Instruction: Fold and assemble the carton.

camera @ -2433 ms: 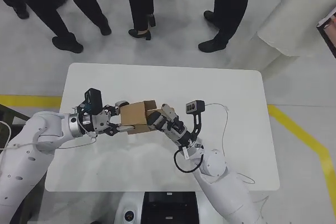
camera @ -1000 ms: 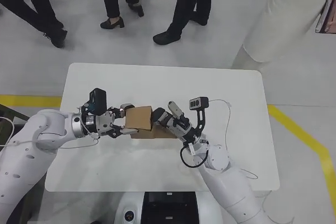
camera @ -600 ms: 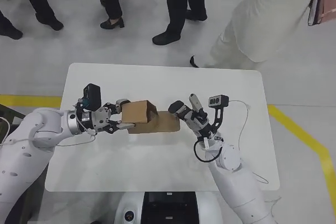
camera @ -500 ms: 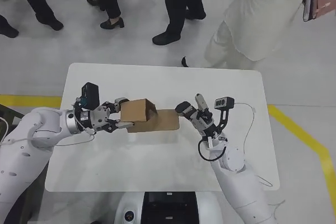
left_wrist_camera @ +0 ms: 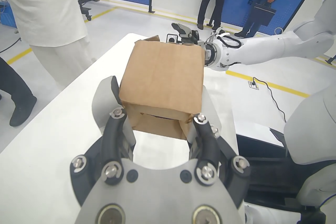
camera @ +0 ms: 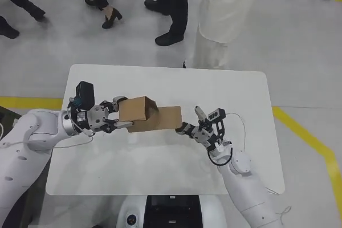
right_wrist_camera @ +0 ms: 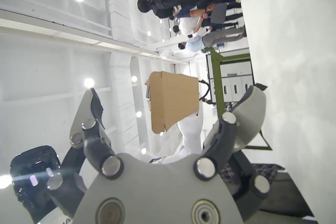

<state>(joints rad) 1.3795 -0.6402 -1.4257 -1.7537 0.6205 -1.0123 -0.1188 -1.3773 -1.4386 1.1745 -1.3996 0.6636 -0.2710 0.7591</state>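
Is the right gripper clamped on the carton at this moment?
No: in the right wrist view the right gripper has its fingers spread wide with nothing clamped between them, and the carton lies farther off.

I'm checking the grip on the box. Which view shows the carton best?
Left wrist view: the carton sits close and central, its top panel and open near end plain, gripped by the left hand. The top view shows it small from above; the right wrist view shows one end of it, farther off.
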